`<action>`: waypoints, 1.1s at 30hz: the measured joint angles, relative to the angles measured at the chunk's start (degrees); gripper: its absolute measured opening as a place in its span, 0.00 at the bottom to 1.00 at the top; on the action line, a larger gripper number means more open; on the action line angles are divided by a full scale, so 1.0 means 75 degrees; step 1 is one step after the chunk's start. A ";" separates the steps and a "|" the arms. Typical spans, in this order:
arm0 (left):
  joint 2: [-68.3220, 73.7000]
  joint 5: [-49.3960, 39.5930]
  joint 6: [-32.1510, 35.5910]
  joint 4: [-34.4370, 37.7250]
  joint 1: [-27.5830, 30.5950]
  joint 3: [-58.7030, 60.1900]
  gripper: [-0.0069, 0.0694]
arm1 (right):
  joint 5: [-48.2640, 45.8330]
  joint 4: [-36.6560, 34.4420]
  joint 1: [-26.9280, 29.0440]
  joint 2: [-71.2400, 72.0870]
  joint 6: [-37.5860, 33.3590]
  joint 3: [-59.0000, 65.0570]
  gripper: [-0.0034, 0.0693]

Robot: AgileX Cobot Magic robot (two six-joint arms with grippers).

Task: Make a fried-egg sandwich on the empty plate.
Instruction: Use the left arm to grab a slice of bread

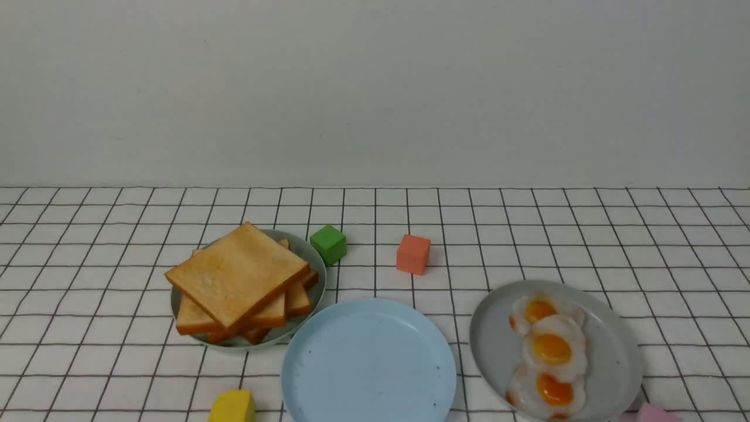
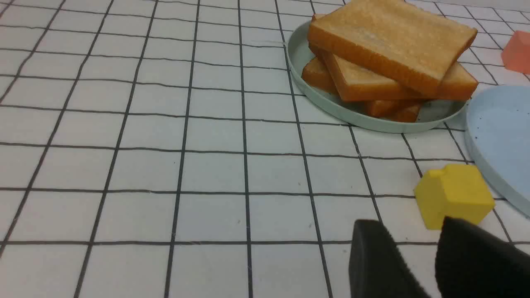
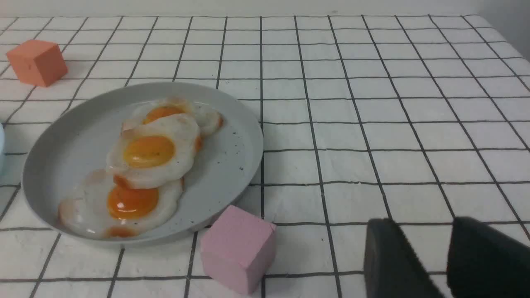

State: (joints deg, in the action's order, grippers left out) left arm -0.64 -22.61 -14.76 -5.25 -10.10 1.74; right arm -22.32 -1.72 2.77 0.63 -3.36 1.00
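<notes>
Fried-egg sandwich parts were on two plates, guys: toast slices (image 1: 237, 275) piled crisscross on the pale green plate (image 1: 319, 293), three eggs (image 1: 552, 349) overlapping on the grey plate (image 1: 489, 351), well in from the worktop's (image 1: 375, 269) far right corner. Empty light blue plate (image 1: 369, 363) sat between them. Green block (image 1: 329, 245) and coral block (image 1: 413, 255) were nearer the far edge. Left claw (image 2: 408, 225) and right claw (image 3: 422, 225) both had their fingers spread, pinching nothing.
</notes>
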 joint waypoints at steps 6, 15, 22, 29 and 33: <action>0.0000 0.0000 0.0000 0.0000 0.0000 0.0000 0.40 | 0.0000 0.0000 0.0000 0.0000 0.0000 0.0000 0.38; 0.0000 0.0000 0.0000 -0.0007 0.0000 0.0000 0.40 | 0.0000 0.0000 0.0000 0.0000 0.0000 0.0000 0.38; 0.0000 0.0000 0.0000 -0.0016 0.0000 0.0000 0.40 | 0.0000 0.0000 0.0000 0.0000 0.0000 0.0000 0.38; 0.0000 0.0514 -0.0086 -0.0008 0.0000 0.0000 0.40 | 0.0528 0.0000 0.0000 0.0000 0.0000 0.0069 0.38; 0.0000 0.1254 -0.0093 -0.0008 0.0000 0.0003 0.40 | 0.1709 0.0000 0.0000 0.0000 0.0000 0.0069 0.38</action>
State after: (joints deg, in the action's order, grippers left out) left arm -0.64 -13.21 -15.47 -5.31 -10.10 1.76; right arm -9.50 -1.72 2.77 0.63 -3.36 1.52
